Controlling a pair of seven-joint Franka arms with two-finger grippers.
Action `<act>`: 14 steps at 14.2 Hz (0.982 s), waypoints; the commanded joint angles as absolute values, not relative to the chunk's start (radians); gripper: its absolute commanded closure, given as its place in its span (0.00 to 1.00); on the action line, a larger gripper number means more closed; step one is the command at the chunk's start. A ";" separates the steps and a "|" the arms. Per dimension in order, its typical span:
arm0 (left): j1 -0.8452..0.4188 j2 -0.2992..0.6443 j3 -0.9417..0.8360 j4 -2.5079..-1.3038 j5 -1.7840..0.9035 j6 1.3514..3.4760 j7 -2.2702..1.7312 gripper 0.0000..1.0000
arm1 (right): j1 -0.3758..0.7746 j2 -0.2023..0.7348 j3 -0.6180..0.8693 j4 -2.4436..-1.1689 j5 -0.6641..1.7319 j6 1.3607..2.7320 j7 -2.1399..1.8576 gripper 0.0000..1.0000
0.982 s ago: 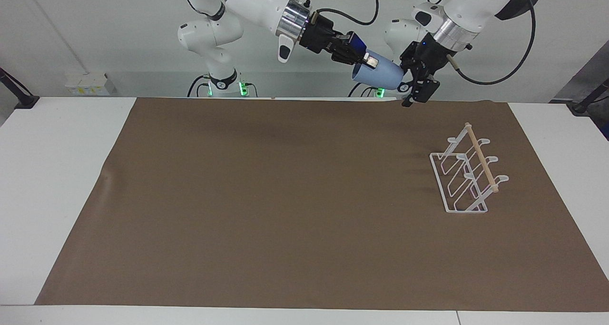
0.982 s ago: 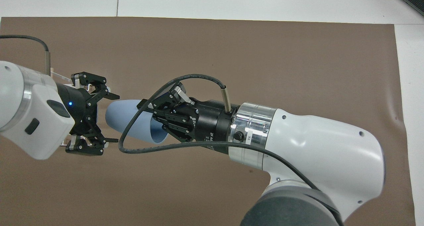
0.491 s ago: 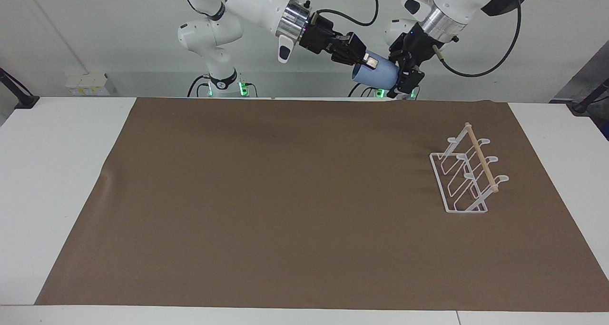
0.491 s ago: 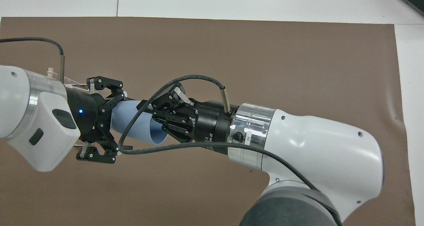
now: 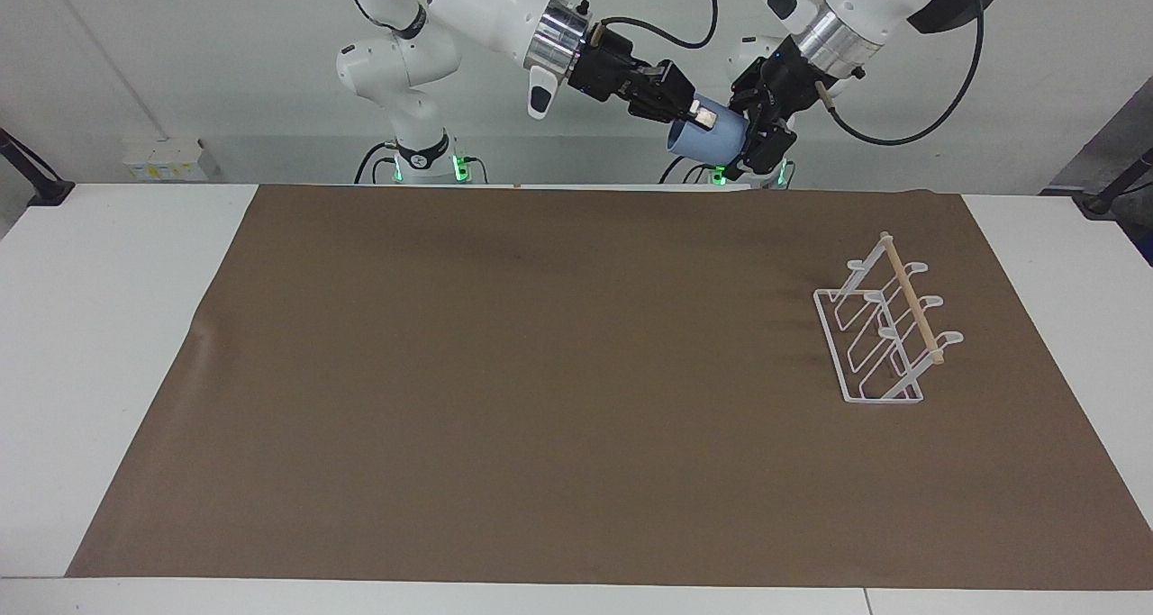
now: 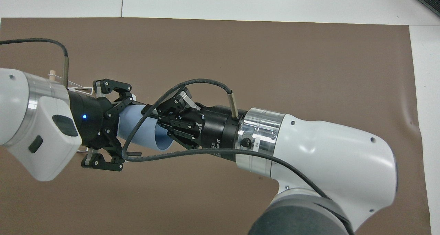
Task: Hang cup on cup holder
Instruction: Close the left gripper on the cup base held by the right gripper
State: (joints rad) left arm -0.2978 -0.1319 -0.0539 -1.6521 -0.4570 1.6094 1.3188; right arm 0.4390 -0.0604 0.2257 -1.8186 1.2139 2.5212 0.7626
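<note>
From across the counter (image 5: 117, 327), the right pincer (image 5: 695, 118) grips the rim of the light-blue cup (image 5: 708, 140) in mid-air, base aimed at the left pincer (image 5: 755, 138), whose spread fingers straddle the base. It looks like a handover, since the cup holder (image 5: 887, 327) stands on the brown mat (image 5: 504, 381) toward the left arm's end.

From overhead, the cup (image 6: 141, 126) lies sideways between both pincers, the right pincer (image 6: 161, 119) clamped on its rim, the left pincer (image 6: 125, 125) wide around it. The small lettering on the right wrist is not readable.
</note>
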 commanded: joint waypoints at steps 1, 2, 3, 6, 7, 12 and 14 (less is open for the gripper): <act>-0.305 -0.155 -0.051 -1.658 -0.479 1.609 1.335 0.00 | 0.439 -0.067 0.225 -1.829 1.235 2.542 0.762 1.00; -0.305 -0.156 -0.051 -1.658 -0.482 1.609 1.335 0.00 | 0.439 -0.067 0.227 -1.829 1.235 2.543 0.764 1.00; -0.304 -0.155 -0.051 -1.658 -0.485 1.609 1.336 0.11 | 0.439 -0.067 0.226 -1.829 1.233 2.542 0.764 1.00; -0.301 -0.158 -0.051 -1.658 -0.486 1.609 1.341 1.00 | 0.439 -0.067 0.226 -1.829 1.233 2.542 0.765 1.00; -0.301 -0.158 -0.051 -1.658 -0.486 1.609 1.339 1.00 | 0.439 -0.067 0.225 -1.829 1.233 2.542 0.764 1.00; -0.295 -0.178 -0.043 -1.660 -0.486 1.606 1.339 1.00 | 0.437 -0.067 0.225 -1.829 1.229 2.542 0.765 0.72; -0.290 -0.178 -0.040 -1.661 -0.483 1.605 1.344 1.00 | 0.439 -0.067 0.225 -1.829 1.229 2.542 0.767 0.35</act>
State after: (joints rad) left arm -0.2963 -0.1481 -0.0476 -1.6491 -0.4621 1.6180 1.3294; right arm 0.4408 -0.0640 0.2251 -1.8201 1.2142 2.5247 0.7721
